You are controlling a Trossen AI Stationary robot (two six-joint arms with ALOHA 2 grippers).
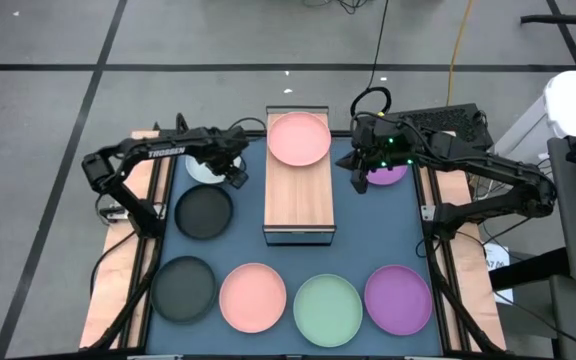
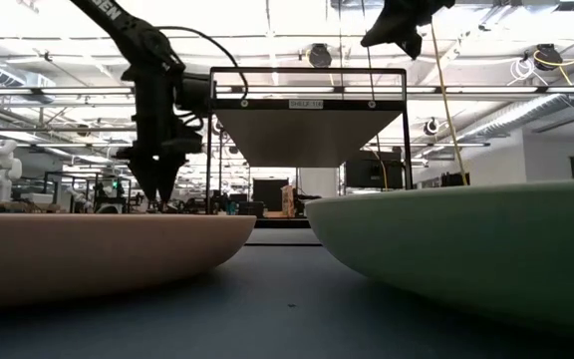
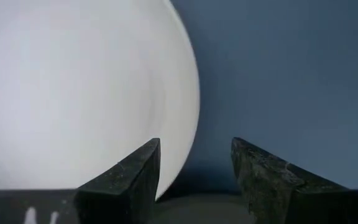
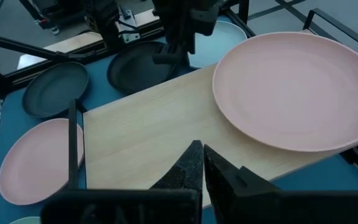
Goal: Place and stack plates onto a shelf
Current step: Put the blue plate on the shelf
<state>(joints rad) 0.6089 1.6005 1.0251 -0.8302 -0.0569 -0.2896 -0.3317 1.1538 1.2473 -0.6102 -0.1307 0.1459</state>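
Dark fingers [image 3: 135, 180] of the left gripper [image 1: 236, 176] stand apart, straddling the rim of the pale blue plate [image 3: 73, 93] on the mat [image 1: 368, 230] beside the shelf [image 1: 299, 195]. One pink plate [image 1: 299, 138] already sits on the shelf's far end. To grasp well, one finger should probably slip under the rim before closing, though the contact is hard to judge. The right gripper [image 4: 201, 165], fingers closed on nothing, hovers above the purple plate [image 1: 386, 176].
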